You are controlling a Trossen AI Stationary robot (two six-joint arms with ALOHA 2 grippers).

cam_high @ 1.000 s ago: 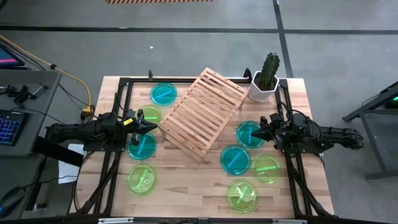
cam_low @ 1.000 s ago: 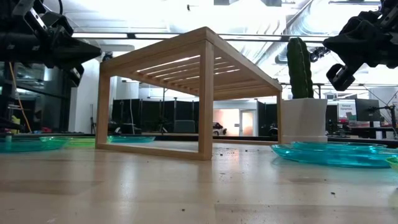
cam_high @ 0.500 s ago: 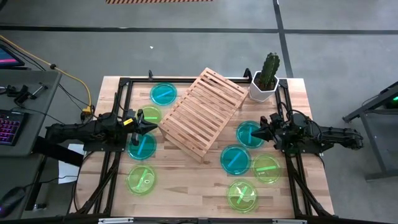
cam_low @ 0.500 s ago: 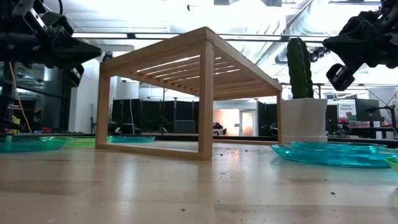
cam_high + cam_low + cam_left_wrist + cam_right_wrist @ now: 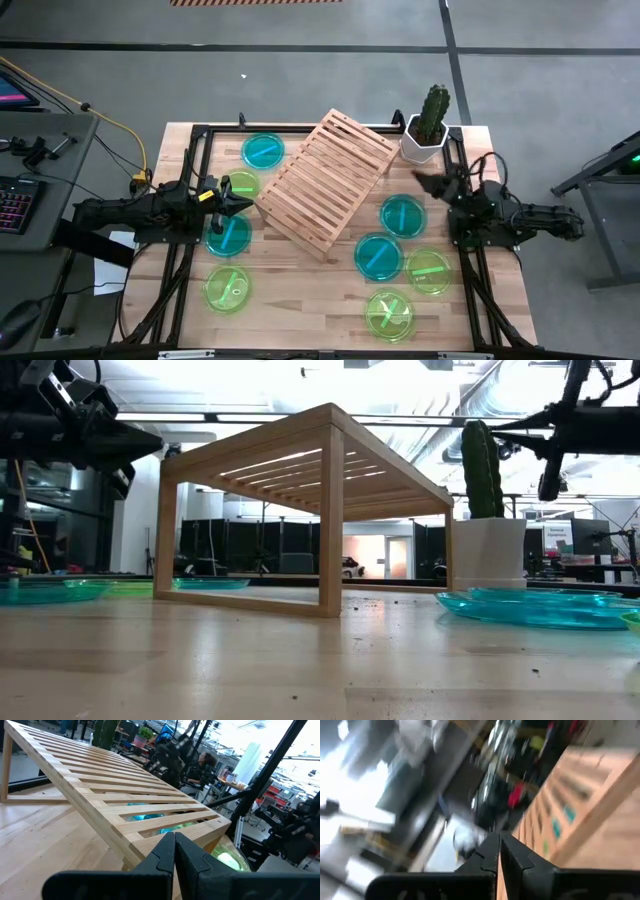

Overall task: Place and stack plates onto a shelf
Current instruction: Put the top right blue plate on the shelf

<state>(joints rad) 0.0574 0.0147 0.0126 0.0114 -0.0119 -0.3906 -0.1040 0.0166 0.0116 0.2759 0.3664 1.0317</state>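
Several teal and lime-green plates lie flat on the table: on the left a teal one (image 5: 263, 151), a green one (image 5: 240, 186), a teal one (image 5: 228, 234) and a green one (image 5: 228, 289). On the right there are two teal ones (image 5: 402, 215) (image 5: 378, 256) and two green ones (image 5: 428, 271) (image 5: 388, 314). The wooden slatted shelf (image 5: 325, 183) stands on its legs between them, askew. My left gripper (image 5: 246, 203) hovers shut beside the shelf's left edge. My right gripper (image 5: 418, 180) is shut and raised, between the cactus pot and the nearest teal plate.
A white pot with a cactus (image 5: 425, 140) stands at the far right corner, close to my right gripper. A black frame (image 5: 190, 150) runs along the table's edges. The low view shows open room under the shelf (image 5: 300, 510). Bare wood lies in front of the shelf, toward the near edge.
My right gripper has swung up and toward the far edge, off the teal plate it hovered over and toward the cactus pot. In the low view it has tipped from slanting down to about level. The plates and the shelf have stayed in place.
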